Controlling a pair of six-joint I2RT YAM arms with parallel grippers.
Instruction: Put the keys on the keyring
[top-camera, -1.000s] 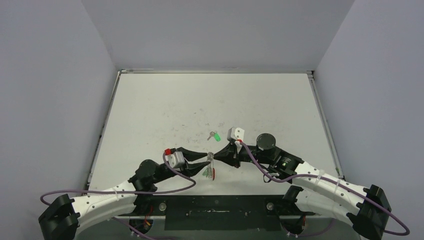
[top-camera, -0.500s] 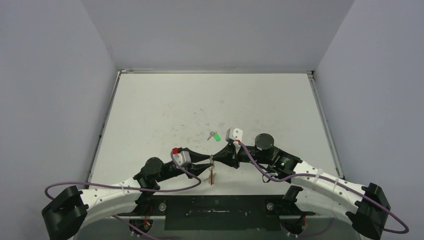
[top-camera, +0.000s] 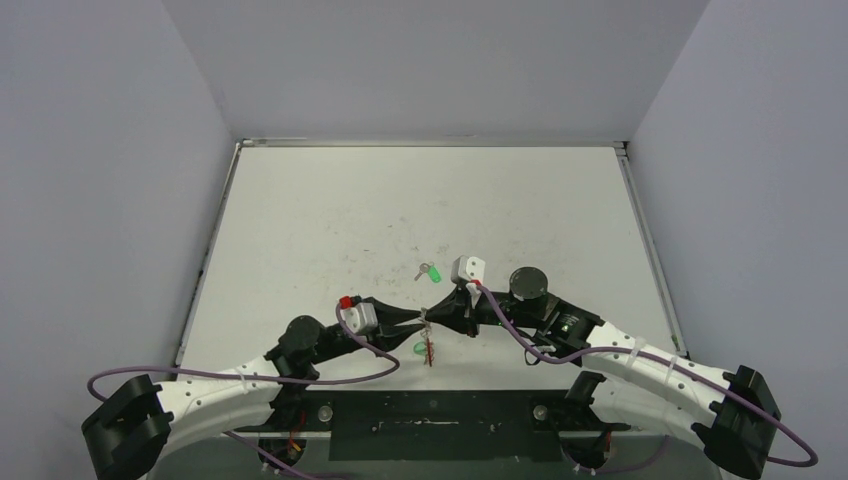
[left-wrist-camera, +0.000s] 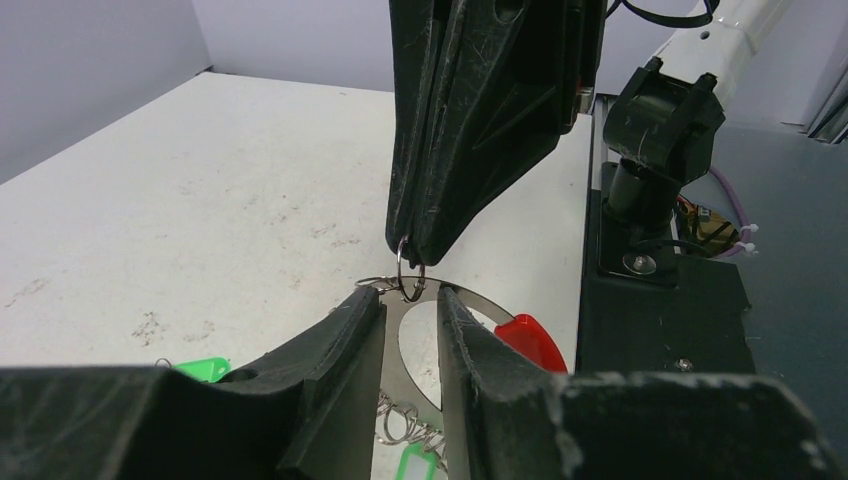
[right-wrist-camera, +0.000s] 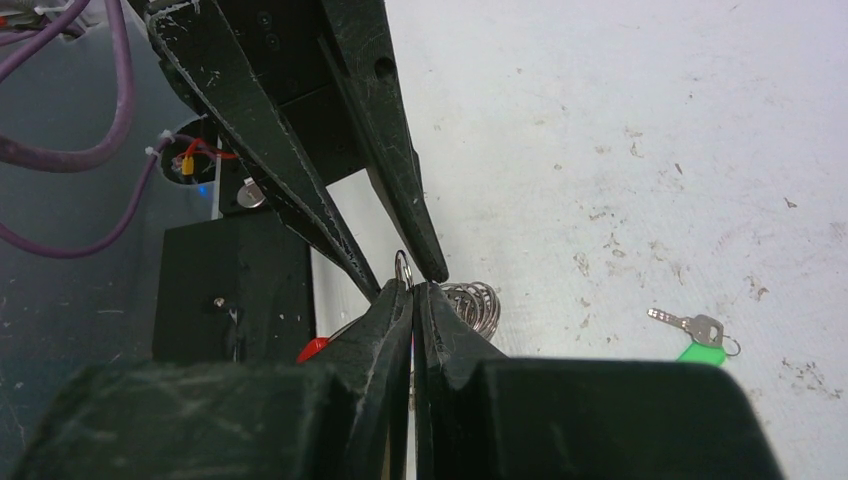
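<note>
Right end effector (right-wrist-camera: 412, 291): clenched, tips pinching a small wire loop at the top of the keyring (top-camera: 428, 347). The keyring hangs below that pinch, near the front edge of the tabletop (top-camera: 330, 210), its red segment lowest. A short coil of small rings shows just behind the right fingertips in the right wrist view.

Left end effector (left-wrist-camera: 410, 300): meets the right one tip to tip from the opposite side. Its 2 fingers stand apart with a narrow gap and are not closed on anything. The pinched loop sits in line with that gap, just past the tips; the silver band of the keyring shows through it. Contact between the left fingers and the loop: cannot tell.

Keys (top-camera: 430, 271): lying flat on the tabletop with their green tag, just beyond the right end effector, apart from the keyring and from both end effectors.

A second green tag (top-camera: 419, 347) shows beside the hanging keyring; attached or not, cannot tell.
</note>
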